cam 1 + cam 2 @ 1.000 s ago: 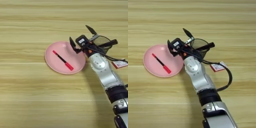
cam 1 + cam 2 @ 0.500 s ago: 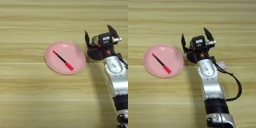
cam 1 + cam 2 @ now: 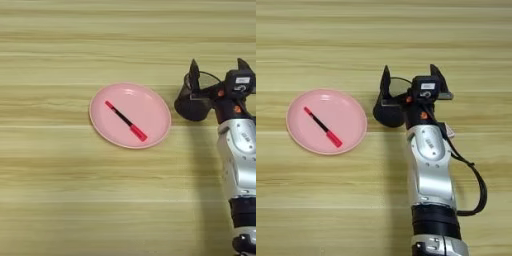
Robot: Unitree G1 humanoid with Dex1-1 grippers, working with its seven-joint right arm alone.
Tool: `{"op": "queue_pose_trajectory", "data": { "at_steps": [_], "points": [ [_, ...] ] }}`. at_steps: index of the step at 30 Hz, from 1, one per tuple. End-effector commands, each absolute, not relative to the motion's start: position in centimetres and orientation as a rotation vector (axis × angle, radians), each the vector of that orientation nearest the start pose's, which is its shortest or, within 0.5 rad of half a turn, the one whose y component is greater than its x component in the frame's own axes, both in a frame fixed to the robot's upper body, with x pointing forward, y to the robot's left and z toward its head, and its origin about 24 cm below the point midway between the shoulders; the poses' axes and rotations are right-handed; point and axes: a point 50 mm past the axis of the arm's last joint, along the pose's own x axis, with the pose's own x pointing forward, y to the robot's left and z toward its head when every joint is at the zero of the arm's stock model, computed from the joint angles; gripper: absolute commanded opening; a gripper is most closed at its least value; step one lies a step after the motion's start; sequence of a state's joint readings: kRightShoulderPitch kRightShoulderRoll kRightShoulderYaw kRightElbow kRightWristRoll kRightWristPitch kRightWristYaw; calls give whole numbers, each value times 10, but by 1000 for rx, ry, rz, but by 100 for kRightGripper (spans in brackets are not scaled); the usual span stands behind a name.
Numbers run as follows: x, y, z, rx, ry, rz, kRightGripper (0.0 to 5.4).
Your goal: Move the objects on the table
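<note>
We are holding our hand just right of the pink plate, fingers spread wide and gripping nothing. The red-capped pen is lying slantwise inside the plate on the bench, apparently already delivered there. The black pen is not showing.

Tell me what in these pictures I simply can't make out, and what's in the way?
- The second, all-black pen: in neither view; it may lie under the arm or outside the picture.
- The small red-and-white box: only a sliver shows in the right eye view, behind the silver forearm.
- The table beneath the right gripper: covered by its dark body.
- Any print on the red-capped pen in the pink plate: too small.
</note>
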State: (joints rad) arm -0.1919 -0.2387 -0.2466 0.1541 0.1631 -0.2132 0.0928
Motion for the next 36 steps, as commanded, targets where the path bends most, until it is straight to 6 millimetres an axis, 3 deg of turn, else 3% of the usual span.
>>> {"op": "queue_pose_trajectory", "data": {
  "at_steps": [1,9,36],
  "points": [
    [287,-251,126,-56,-412,-177,538],
    [290,-266,116,-21,-359,-243,538],
    [302,-262,107,144,-292,-177,538]
  ]
}}
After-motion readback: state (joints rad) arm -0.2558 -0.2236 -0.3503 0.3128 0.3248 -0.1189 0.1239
